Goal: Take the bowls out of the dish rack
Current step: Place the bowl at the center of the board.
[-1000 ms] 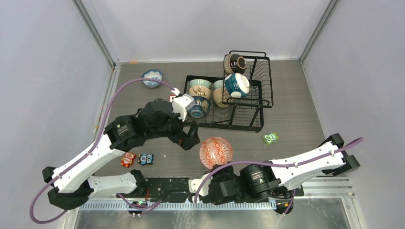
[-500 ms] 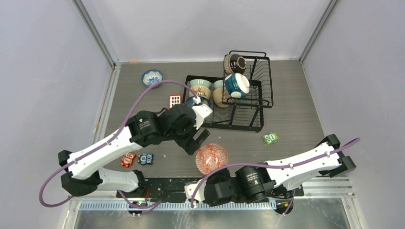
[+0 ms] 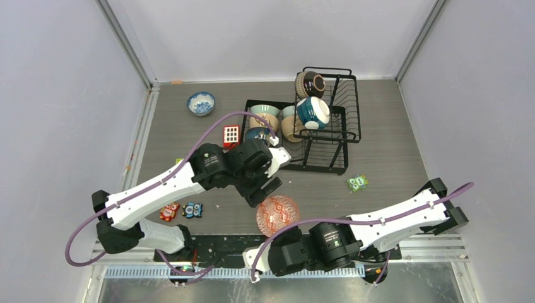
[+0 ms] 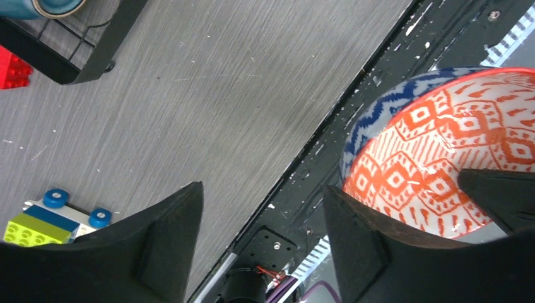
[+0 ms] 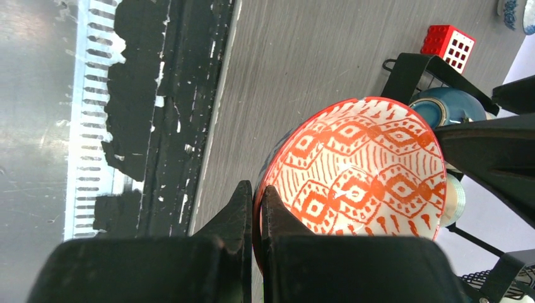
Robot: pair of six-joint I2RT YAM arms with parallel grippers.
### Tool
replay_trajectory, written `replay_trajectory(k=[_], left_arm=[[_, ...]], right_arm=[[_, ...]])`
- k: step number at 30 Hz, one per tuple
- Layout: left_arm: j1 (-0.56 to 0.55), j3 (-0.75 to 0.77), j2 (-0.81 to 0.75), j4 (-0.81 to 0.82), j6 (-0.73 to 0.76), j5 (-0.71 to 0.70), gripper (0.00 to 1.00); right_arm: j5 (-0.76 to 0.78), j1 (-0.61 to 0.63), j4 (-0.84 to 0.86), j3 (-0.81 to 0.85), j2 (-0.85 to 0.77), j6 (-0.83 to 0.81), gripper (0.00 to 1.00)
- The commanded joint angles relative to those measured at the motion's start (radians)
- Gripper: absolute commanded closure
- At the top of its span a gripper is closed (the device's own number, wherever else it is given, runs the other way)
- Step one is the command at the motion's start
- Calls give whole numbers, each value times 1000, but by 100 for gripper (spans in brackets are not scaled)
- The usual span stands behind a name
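A red patterned bowl (image 3: 278, 213) hangs tilted over the table's near edge. My right gripper (image 5: 257, 203) is shut on its rim, one finger inside and one outside. My left gripper (image 4: 262, 218) hovers right beside that bowl (image 4: 435, 151), open, with only the table edge showing between its fingers. The black dish rack (image 3: 328, 165) stands at the back centre. It holds a pale green bowl (image 3: 264, 110), a tan one (image 3: 265, 122), a dark blue one (image 3: 257, 133), a cream one (image 3: 290, 128), a teal and white one (image 3: 313, 112) and a brown one (image 3: 310, 84).
A blue-and-white bowl (image 3: 201, 103) sits on the table left of the rack. A red block (image 3: 231, 134) lies by the rack's left side, a green block (image 3: 357, 183) at the right, and two small toy blocks (image 3: 182, 210) near the left arm.
My left arm has swung from the rack's left side towards the near edge, up to the red bowl, its jaws narrowing. The right gripper has drawn the red bowl slightly nearer.
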Motion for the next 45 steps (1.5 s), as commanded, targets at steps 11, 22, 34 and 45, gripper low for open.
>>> replay_trajectory(k=[11,22,34,45], left_arm=[[-14,141,-96,-75,37,-78,3],[-23,44,-113,60,-4,309,7],[-31,27,-3,30,17,253,32],[-30,21,43,12,37,174,53]], right_arm=[[-3,1,59,28,-41,-9,99],[-28,2,85,79,-21,-6,99],[-26,0,98,82,-18,-16,99],[-19,1,95,80,-20,-18,99]])
